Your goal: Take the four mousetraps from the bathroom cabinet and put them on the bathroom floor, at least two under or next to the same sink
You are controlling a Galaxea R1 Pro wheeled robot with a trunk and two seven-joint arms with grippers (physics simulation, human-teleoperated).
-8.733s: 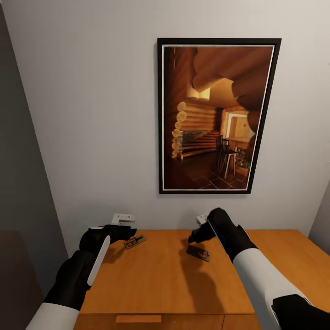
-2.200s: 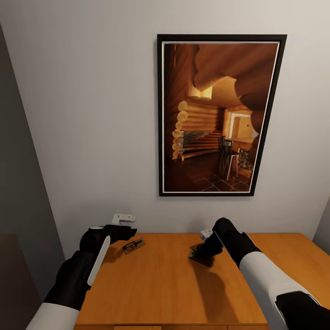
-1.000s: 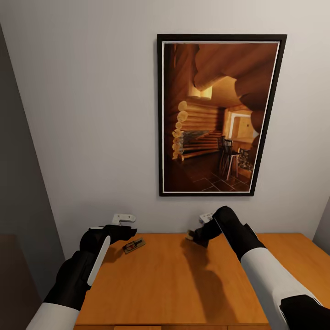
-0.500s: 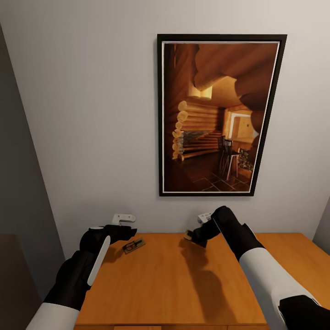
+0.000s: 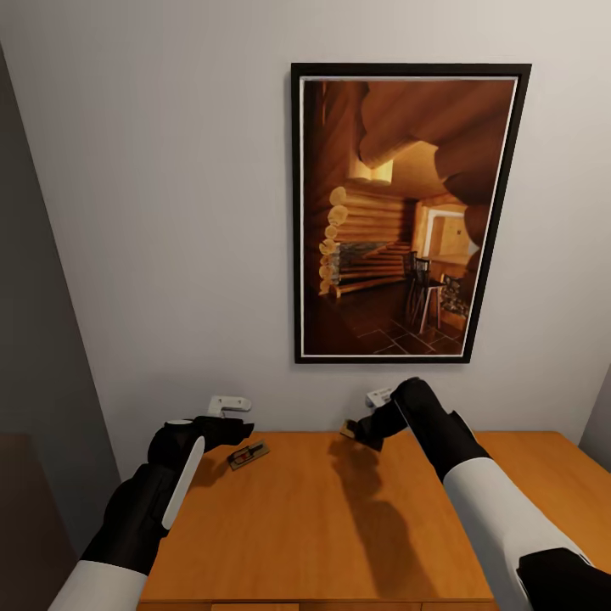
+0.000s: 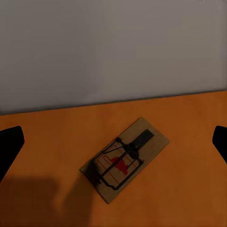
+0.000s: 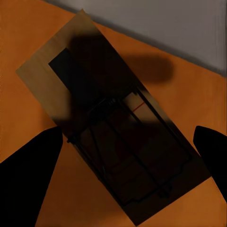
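While both arms reach over the cabinet [image 5: 314,518]:
Right gripper [image 5: 361,429]: clamped on a mousetrap [image 7: 113,142], lifted above the cabinet top.
Left gripper [image 5: 239,428]: fingers spread, hovering over a second mousetrap [image 6: 124,158] lying flat on the cabinet near the wall.

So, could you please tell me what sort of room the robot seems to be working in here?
Probably a furnished home interior, though the exact room cannot be told. An orange-brown wooden cabinet stands against a plain pale wall, and a framed picture of a log cabin hangs above it. A mousetrap lies on the cabinet top.
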